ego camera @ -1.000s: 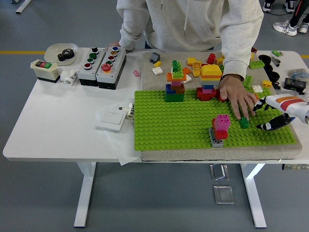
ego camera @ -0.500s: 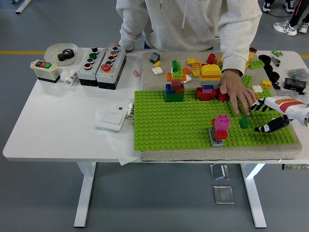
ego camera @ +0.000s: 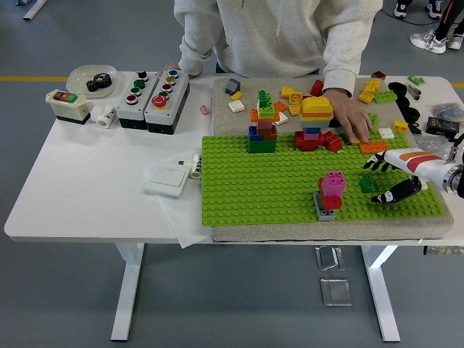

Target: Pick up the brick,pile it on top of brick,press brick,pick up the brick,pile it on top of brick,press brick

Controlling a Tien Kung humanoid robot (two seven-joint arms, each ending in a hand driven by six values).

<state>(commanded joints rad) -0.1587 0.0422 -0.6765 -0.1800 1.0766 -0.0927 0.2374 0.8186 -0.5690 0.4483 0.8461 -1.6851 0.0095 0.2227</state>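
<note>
Far left on the white bench (ego camera: 87, 188): a bowl (ego camera: 90, 75) holding a dark gear, a cream switch box (ego camera: 67, 106) with red and green buttons, and two grey push-button boxes (ego camera: 154, 100); no lettering on them is legible. A flat white switch plate (ego camera: 167, 178) lies near the bench's front.

Centre: the green baseplate (ego camera: 275, 185) carries a blue-brown-green brick tower (ego camera: 262, 125) at its far edge, a red-and-yellow build (ego camera: 315, 123) beside it, and, nearer me, a short stack (ego camera: 330, 194) of a pink brick on red on grey. No print shows on any brick.

Right of the stack, a small dark green brick (ego camera: 367, 184) sits on the baseplate, studs up. My right hand (ego camera: 391, 177) reaches in from the right edge with black fingers spread, thumb below and fingers above, just beside the green brick and holding nothing. The person's hand (ego camera: 351, 119) is at an orange brick at the baseplate's far edge.
</note>
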